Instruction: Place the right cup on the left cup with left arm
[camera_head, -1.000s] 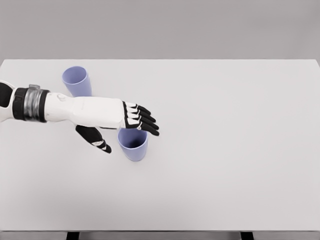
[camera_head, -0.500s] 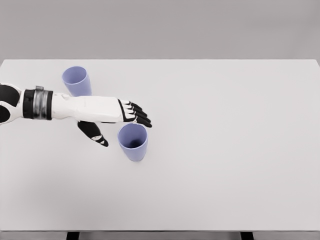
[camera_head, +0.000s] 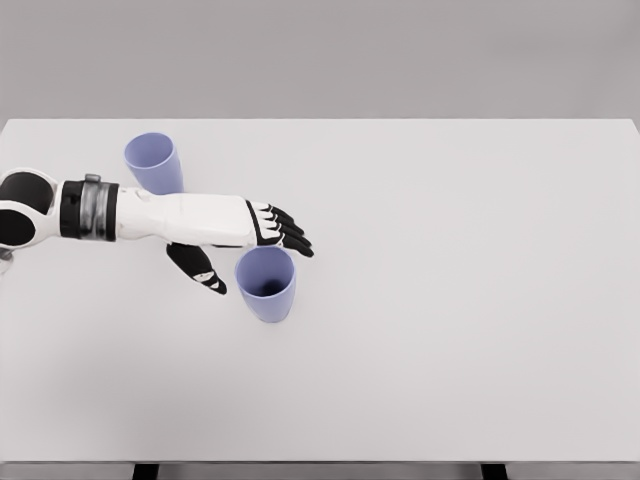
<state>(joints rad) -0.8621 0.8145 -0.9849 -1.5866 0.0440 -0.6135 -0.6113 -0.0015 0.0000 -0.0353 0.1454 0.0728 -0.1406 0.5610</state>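
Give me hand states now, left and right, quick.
Left hand: open, fingers spread beside the right cup, holding nothing.
Right hand: not in view.

No writing, label, brand or number can be read anywhere — the two lilac plastic cups (camera_head: 266, 283) (camera_head: 153, 163), the plain white bench (camera_head: 450, 300) and the white-and-black left hand (camera_head: 235, 235) all appear unmarked, though the grey wrist band is too small to judge.

Matt lilac plastic cups (camera_head: 266, 284) stand on a smooth white table (camera_head: 450, 300).
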